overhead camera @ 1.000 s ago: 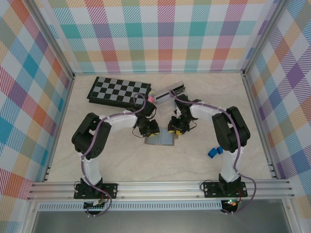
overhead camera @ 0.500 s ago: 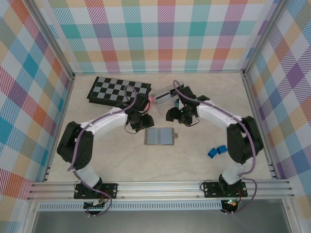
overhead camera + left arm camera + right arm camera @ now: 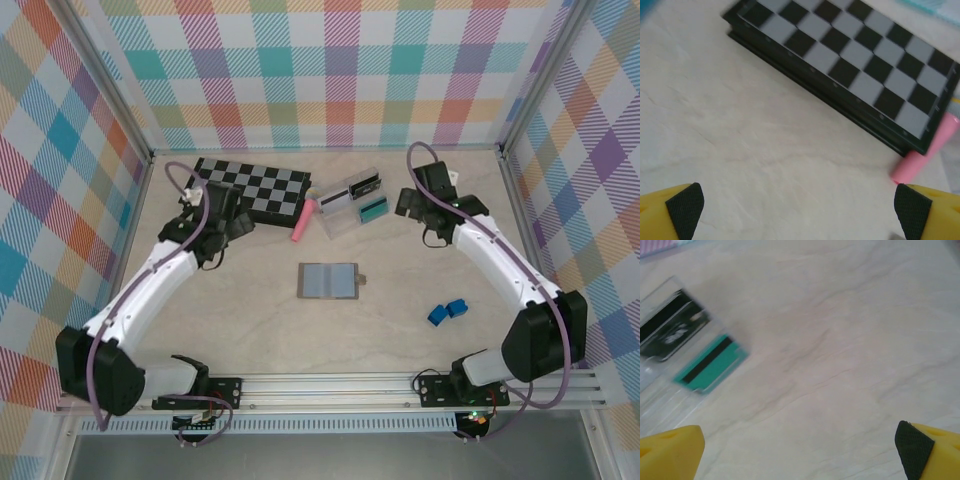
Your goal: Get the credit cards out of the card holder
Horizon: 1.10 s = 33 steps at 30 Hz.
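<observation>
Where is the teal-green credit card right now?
In the top view the teal-green card lies at the right end of the clear plastic box, beside the black card, farther back than the card holder.

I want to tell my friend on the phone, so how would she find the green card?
Start at the checkerboard at the back left, then go right, past the pink stick, to the clear plastic box. The green card lies at that box's right end. It is teal with a dark stripe, while the black card just behind it has light markings.
</observation>
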Motion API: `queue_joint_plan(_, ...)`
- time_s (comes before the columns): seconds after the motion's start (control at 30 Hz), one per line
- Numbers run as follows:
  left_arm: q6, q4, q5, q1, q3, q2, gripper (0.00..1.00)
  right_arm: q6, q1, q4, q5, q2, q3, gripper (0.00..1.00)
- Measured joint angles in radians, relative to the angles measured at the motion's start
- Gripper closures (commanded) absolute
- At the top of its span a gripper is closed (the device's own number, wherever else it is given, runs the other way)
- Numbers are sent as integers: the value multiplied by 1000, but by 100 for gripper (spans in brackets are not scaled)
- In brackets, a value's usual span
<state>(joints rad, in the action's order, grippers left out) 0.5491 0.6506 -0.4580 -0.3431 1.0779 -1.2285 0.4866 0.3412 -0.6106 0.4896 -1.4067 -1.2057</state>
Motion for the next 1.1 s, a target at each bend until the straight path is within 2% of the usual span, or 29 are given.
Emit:
queue_joint_plan(0.2, -89, -181, -140, 106, -271, 139, 0, -28, -111, 133, 76, 49, 226, 0)
queue_joint_plan(0.43, -250, -404, -148, 139, -444, 142, 0, -177, -145, 399, 88, 61, 476, 0)
queue_joint_plan(0.63, -426, -697, -56, 144, -585, 120, 0, -300, -164, 656, 43, 64, 605, 0)
queue_joint_plan(0.83, -566, -978, 42, 152, -653, 5, 0, -399, -165, 891, -13, 26, 681, 0)
queue_joint_plan(0.97, -596, -1154, 129, 175, -696, -70, 0, -442, -182, 1032, -84, -3, 709, 0)
queue_joint_plan(1.1, -595, -1278, 217, 217, -707, -142, 0, -455, -241, 1152, -175, -32, 731, 0)
